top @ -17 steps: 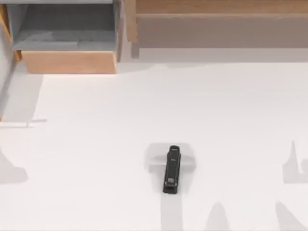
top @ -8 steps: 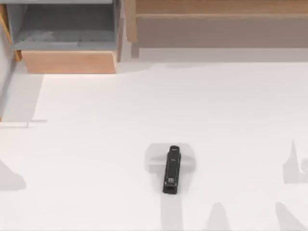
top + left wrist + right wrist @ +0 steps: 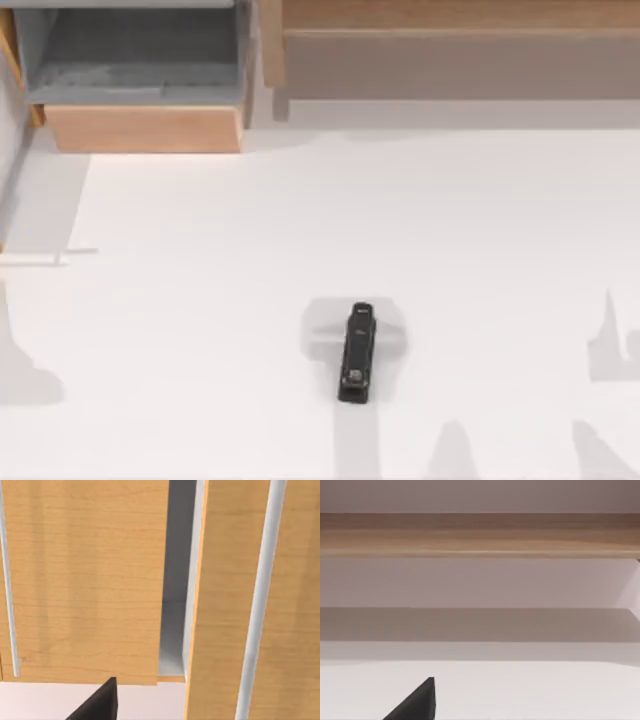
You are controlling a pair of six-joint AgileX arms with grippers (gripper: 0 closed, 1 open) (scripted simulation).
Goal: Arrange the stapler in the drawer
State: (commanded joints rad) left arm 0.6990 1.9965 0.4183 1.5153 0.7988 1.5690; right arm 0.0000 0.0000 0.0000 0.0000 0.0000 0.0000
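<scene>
- Small narrow black stapler (image 3: 357, 352) is lying flat on the white table (image 3: 200, 300), near its front middle, ungripped.
- Grey-walled drawer with a tan wooden front (image 3: 140, 128) is standing open at far left, well apart.
- Long wooden unit (image 3: 460, 50) is sitting at far right.
- Left gripper (image 3: 97, 705), right gripper (image 3: 415, 702): one dark finger showing each; opening cannot be told.

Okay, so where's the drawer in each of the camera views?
Top view: the drawer is at the upper left, open, its tan front facing the table.
Left wrist view: the big tan panel seen close up is likely its front, with a grey gap beside it.
Right wrist view: this one faces the long wooden unit.
Shared landmark: the white table surface.
</scene>
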